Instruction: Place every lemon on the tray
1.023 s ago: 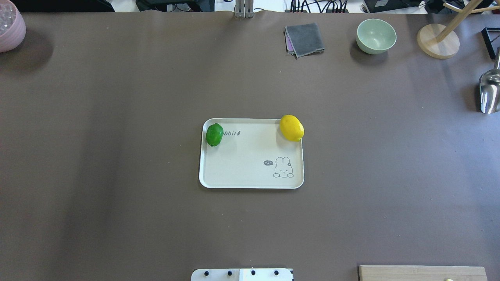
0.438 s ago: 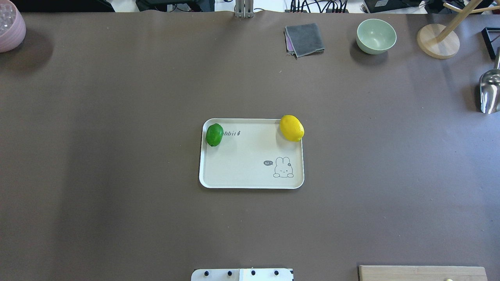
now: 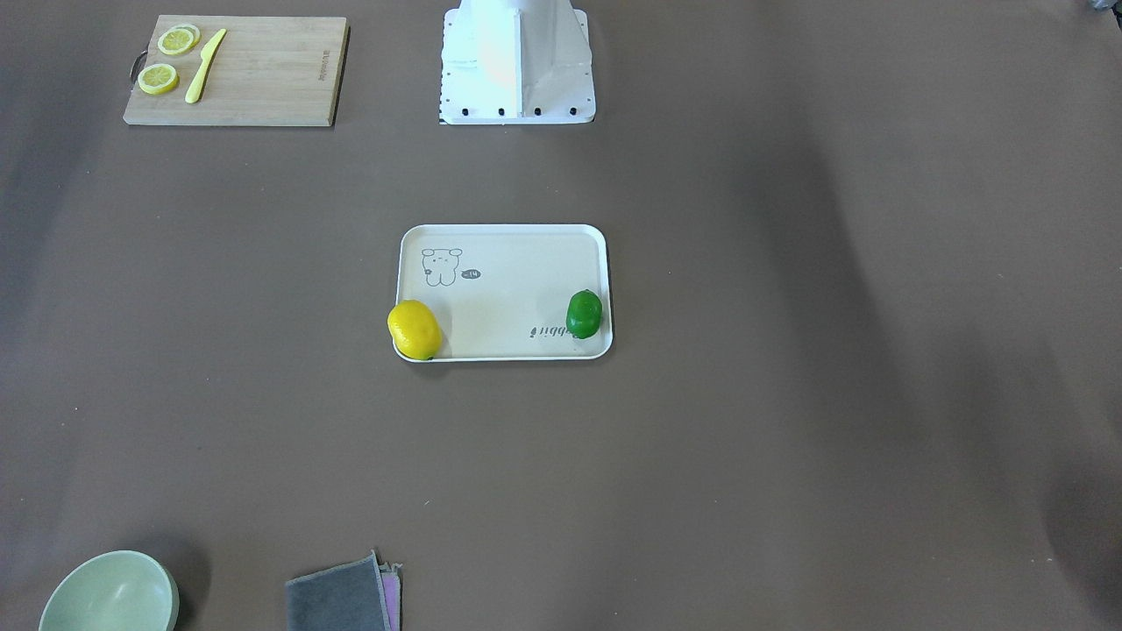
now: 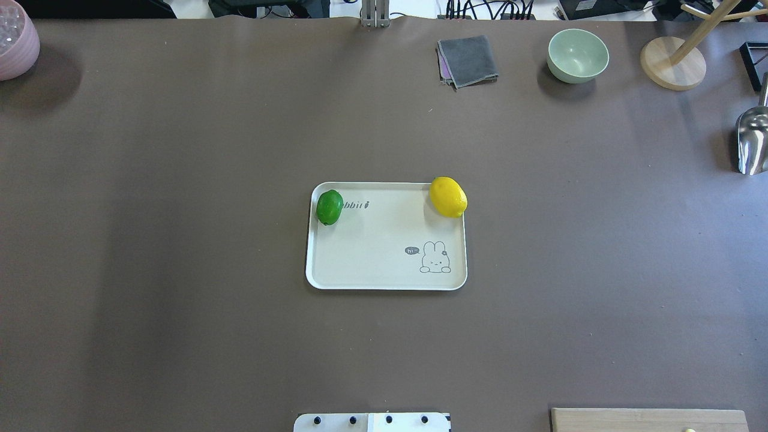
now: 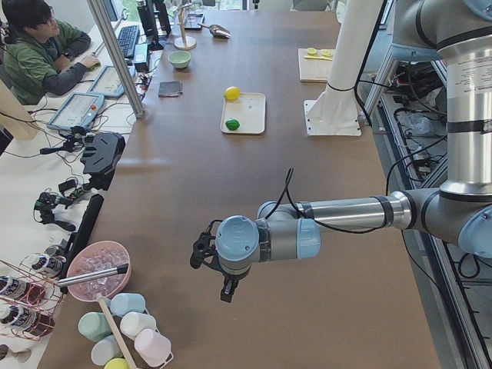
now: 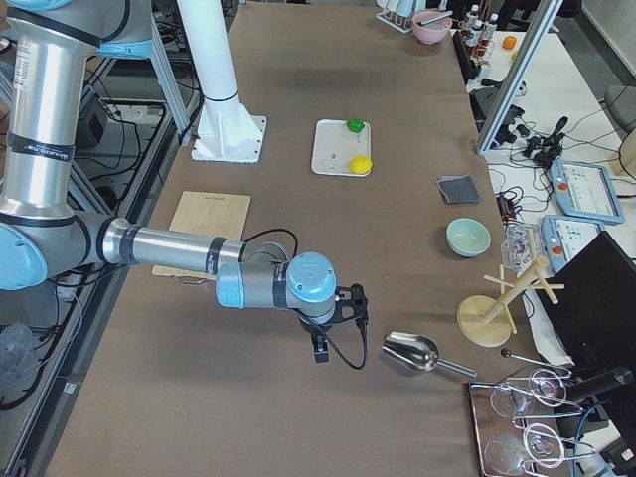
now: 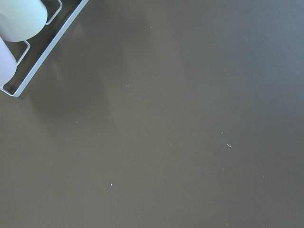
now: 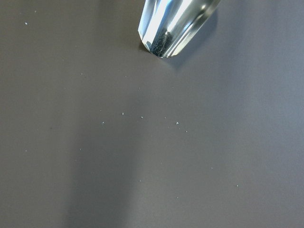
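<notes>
The cream tray [image 4: 372,264] lies mid-table, also in the front-facing view [image 3: 508,263]. The green lemon [image 4: 329,207] lies inside its far left corner, over the script. The yellow lemon [image 4: 448,197] rests at the far right corner, against the rim and overhanging it a little [image 3: 414,329]. Both arms are away from the tray. The left gripper [image 5: 201,252] hangs over the table's left end, the right gripper [image 6: 319,330] over its right end near a metal scoop. They show only in the side views, so I cannot tell whether they are open or shut.
A cutting board [image 3: 263,79] with lemon slices and a yellow knife lies near the robot's base. A green bowl [image 4: 577,55], grey cloth [image 4: 468,60], wooden stand [image 4: 672,63] and metal scoop [image 4: 751,141] are far right. A pink bowl [image 4: 15,42] is far left.
</notes>
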You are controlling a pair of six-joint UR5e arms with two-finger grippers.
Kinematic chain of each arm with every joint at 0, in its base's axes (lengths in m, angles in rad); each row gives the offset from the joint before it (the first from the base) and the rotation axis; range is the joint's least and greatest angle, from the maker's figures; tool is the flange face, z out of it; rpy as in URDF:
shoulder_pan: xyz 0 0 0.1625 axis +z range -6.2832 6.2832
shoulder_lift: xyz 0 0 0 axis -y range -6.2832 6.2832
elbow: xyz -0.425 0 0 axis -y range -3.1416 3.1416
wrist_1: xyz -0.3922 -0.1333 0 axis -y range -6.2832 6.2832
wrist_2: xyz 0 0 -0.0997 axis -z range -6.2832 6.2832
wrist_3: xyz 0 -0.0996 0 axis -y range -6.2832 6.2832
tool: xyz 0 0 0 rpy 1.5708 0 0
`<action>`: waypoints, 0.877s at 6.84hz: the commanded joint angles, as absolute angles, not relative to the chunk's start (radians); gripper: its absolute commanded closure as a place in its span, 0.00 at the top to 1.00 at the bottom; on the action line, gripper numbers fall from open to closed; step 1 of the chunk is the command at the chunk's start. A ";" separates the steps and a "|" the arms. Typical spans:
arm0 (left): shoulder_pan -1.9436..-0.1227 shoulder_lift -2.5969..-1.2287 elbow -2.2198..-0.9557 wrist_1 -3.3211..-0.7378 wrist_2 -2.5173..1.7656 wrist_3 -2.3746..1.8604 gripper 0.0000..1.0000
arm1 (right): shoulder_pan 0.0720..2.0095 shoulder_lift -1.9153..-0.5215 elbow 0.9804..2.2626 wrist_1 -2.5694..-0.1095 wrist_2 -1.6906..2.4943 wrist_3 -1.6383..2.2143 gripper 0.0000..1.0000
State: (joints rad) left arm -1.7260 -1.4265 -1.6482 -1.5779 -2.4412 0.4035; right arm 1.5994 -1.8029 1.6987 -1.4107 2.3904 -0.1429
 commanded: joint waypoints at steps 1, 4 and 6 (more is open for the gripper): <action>-1.721 -1.451 -1.658 -1.530 -2.436 0.374 0.98 | 1.598 -1.804 1.698 -1.393 2.391 -0.143 1.00; -1.649 -1.465 -1.707 -1.514 -2.434 0.162 0.98 | 1.595 -1.804 1.700 -1.391 2.396 -0.143 1.00; -1.652 -1.454 -1.716 -1.526 -2.437 0.167 0.98 | 1.594 -1.802 1.700 -1.391 2.396 -0.143 1.00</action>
